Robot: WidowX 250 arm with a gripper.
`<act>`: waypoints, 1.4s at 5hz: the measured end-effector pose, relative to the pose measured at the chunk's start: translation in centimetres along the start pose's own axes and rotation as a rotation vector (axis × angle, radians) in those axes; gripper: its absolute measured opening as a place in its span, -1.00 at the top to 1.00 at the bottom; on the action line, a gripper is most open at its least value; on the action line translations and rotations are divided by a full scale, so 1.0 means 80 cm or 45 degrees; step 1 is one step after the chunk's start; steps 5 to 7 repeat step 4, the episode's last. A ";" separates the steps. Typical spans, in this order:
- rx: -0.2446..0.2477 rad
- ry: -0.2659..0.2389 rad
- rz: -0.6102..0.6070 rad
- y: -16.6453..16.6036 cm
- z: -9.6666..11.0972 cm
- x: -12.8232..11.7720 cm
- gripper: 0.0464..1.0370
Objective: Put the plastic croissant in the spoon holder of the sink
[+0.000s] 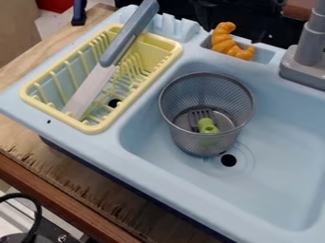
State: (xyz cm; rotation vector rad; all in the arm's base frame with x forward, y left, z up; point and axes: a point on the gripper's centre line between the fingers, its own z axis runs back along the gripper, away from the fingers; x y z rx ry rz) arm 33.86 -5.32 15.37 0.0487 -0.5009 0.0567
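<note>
Croissant [223, 42] is lying in the recess [264, 55] at the sink's [285, 142] back edge. I am reading that as the spoon holder, so placing is looking done (one end is poking above the rim). Gripper: open or closed, I cannot tell.

1 plastic croissant [224, 42], orange-yellow, ridged, curved; lies at a slant in the rect. recess [262, 56] in the lt. blue sink's [266, 133] back rim, 1 end up past its edge.
</note>
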 end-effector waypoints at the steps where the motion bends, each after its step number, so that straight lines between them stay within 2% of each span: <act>1: -0.017 0.138 -0.160 -0.015 0.002 -0.030 -0.92; 2: -0.100 0.278 -0.249 -0.017 0.005 -0.050 -0.92; 3: -0.076 0.367 -0.284 0.007 0.015 -0.063 -0.92; 4: -0.070 0.385 -0.350 0.027 0.023 -0.082 -0.92; 7: -0.070 0.385 -0.350 0.027 0.023 -0.082 -0.92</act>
